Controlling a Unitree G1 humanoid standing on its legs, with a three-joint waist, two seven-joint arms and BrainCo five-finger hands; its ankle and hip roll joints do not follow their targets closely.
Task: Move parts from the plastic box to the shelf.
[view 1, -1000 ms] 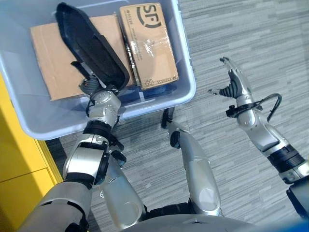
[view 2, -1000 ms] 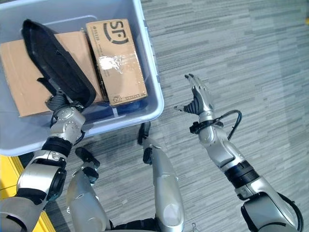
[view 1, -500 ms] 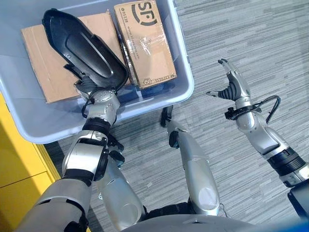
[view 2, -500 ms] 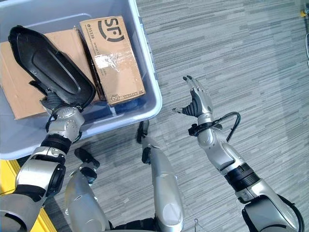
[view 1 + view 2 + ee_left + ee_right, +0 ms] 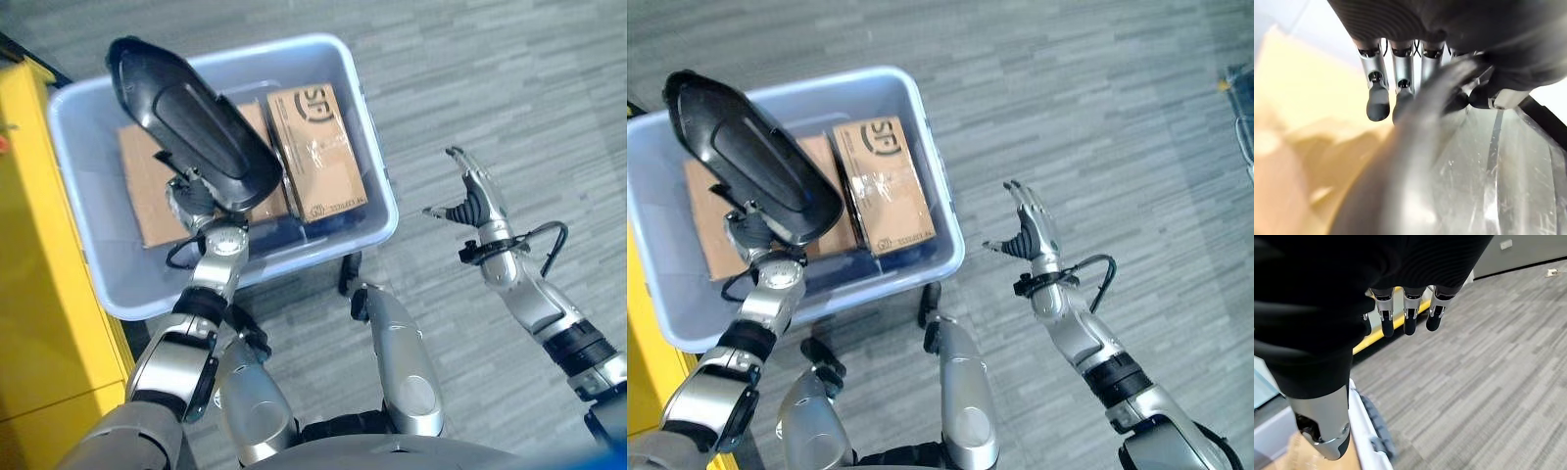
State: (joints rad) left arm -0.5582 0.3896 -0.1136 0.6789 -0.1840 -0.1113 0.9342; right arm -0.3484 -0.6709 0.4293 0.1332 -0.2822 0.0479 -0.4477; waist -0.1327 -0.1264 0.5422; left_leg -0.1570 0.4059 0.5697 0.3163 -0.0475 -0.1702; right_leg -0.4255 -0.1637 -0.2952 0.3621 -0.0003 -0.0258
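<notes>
Black part (image 5: pixel 191 127), long and shell-shaped, is held up over the box (image 5: pixel 377 191) by the left hand (image 5: pixel 193 199), whose fingers (image 5: pixel 1378 100) curl round its lower end with the thumb pinching from the other side. It rises tilted from the hand toward the box's far left corner, and it covers much of what lies under it.

On the box's floor lie two cartons: a flat carton (image 5: pixel 142 196) toward the left wall, largely hidden by the part, and a taped carton (image 5: pixel 318 152) along the right wall, its near end close to the front wall. Something dark (image 5: pixel 284 230) lies between the cartons and the front wall; what it is cannot be made out.

A yellow cabinet (image 5: pixel 34 245) stands just beside the box's left wall and is cut off by the picture's edge. The box stands on grey striped floor (image 5: pixel 509 88).

Right hand (image 5: pixel 1029 230) hangs well apart from the box, over the floor past its right wall, fingers (image 5: pixel 1409 320) spread straight and holding nothing

In the left wrist view the part fills the foreground as a blur, with tan carton and pale box colour behind it
</notes>
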